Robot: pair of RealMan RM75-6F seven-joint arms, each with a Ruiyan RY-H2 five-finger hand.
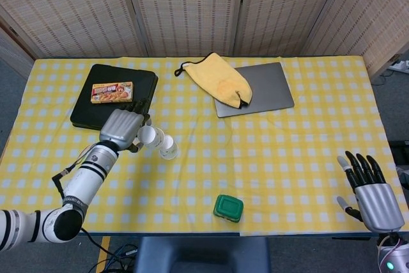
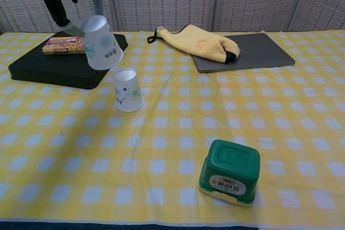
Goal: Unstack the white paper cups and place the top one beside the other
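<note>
Sitting nearest the robot on the yellow checked tablecloth [image 2: 161,187] is a green lidded box [image 2: 230,172], close to the front edge. Off at the front right corner, the right hand [image 1: 372,194] hovers with its fingers spread and nothing in it. Further in, on the left half of the table, one white paper cup [image 2: 128,90] stands upside down on the cloth. Just above it and a little to the left, the second white paper cup [image 2: 101,42] is held clear of the table, tilted, mouth down, apart from the standing cup. The left hand [image 1: 121,127] grips this raised cup at its closed end, pinched between thumb and fingertip. Behind the cups lies a black tray [image 2: 51,68] with a snack packet [image 2: 64,45] on it. Toward the back middle, a yellow cloth bag [image 2: 202,42] lies draped partly over a grey closed laptop [image 2: 259,52]. Woven screens [image 1: 192,4] stand behind the table.
</note>
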